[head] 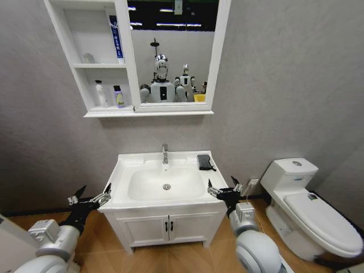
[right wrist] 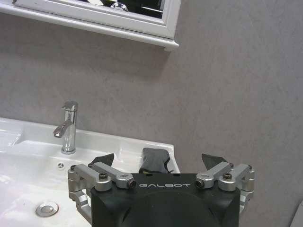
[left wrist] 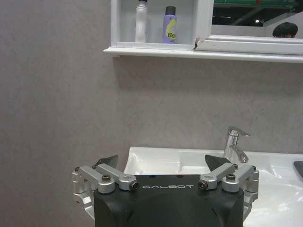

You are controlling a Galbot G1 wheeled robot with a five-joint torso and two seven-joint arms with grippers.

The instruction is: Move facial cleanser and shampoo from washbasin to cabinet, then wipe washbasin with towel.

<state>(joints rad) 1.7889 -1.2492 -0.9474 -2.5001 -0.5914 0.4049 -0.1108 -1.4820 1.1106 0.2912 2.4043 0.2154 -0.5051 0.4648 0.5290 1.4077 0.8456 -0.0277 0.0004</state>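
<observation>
From the head, we face a grey wall; two bottles [head: 110, 94] stand in the cabinet [head: 85, 62], the towel [head: 205, 162] lies on the washbasin [head: 125, 170].

Left wrist: left gripper [left wrist: 161, 163] released beside the rim.

Right wrist: right gripper [right wrist: 160, 161] released; we should reach squarely over the towel.

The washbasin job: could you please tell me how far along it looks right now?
Done, it seems: two bottles stand on the cabinet's bottom shelf, and the washbasin top carries none. In hand: nothing; the left hand and right hand hang open at the basin's front corners. Left: the wiping, since the dark towel lies folded beside the tap.
</observation>
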